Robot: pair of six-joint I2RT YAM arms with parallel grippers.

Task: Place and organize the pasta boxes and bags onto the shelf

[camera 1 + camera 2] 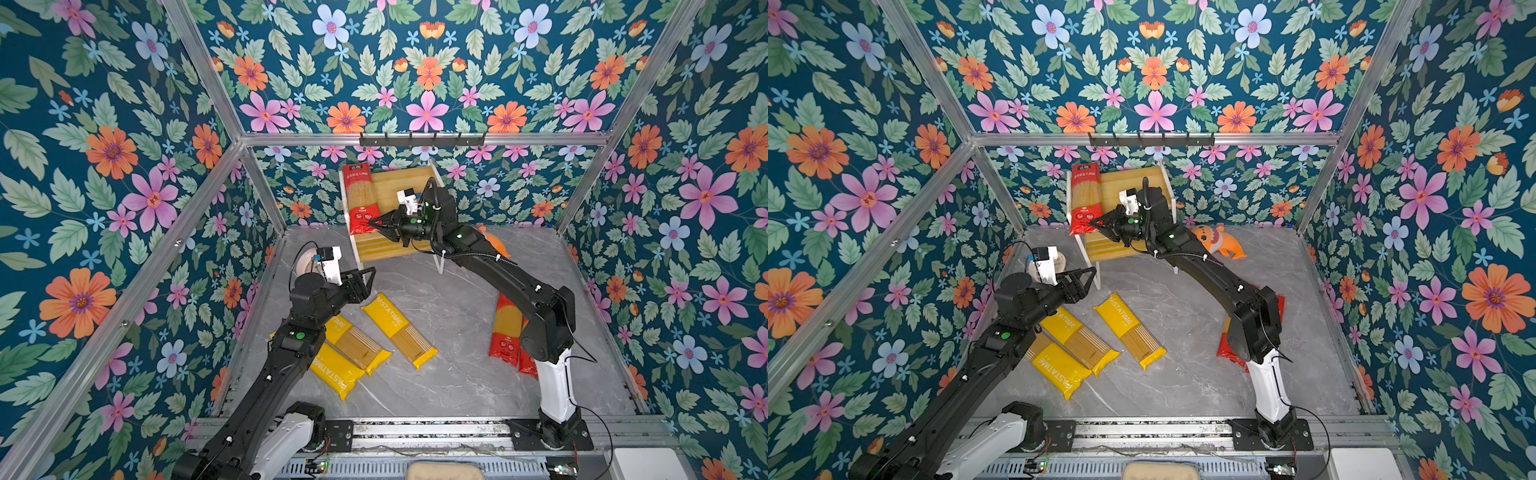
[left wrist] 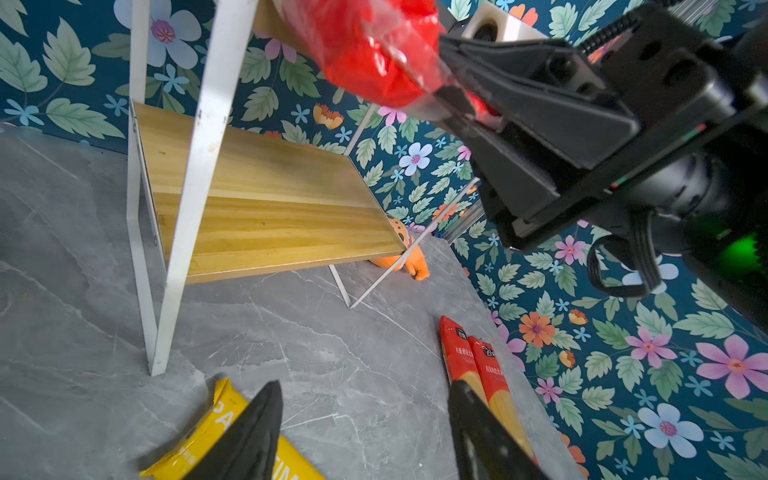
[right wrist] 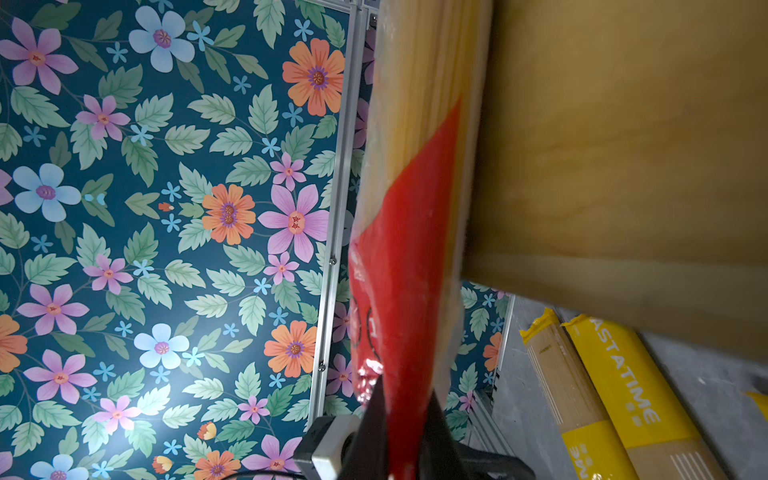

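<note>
One red pasta pack (image 1: pixel 360 195) lies lengthwise on the left side of the shelf's top board (image 1: pixel 409 183), its near end overhanging. My right gripper (image 1: pixel 374 223) is shut on that near end; the right wrist view shows red film (image 3: pixel 411 249) pinched in the gripper (image 3: pixel 401 415). My left gripper (image 1: pixel 371 282) hangs open and empty above the table by the shelf's front left leg; it is also seen in its own wrist view (image 2: pixel 365 390). Three yellow packs (image 1: pixel 399 330) (image 1: pixel 357 343) (image 1: pixel 336 372) lie on the table. Two red packs (image 2: pixel 478 365) lie at the right, partly under the right arm.
An orange toy fish (image 1: pixel 1219 243) lies right of the shelf. A black hook rail (image 1: pixel 422 139) hangs on the back wall above it. A pale round object (image 1: pixel 1059 259) sits behind the left wrist. The shelf's lower board (image 2: pixel 266 208) is bare. Aluminium frame posts edge the grey table.
</note>
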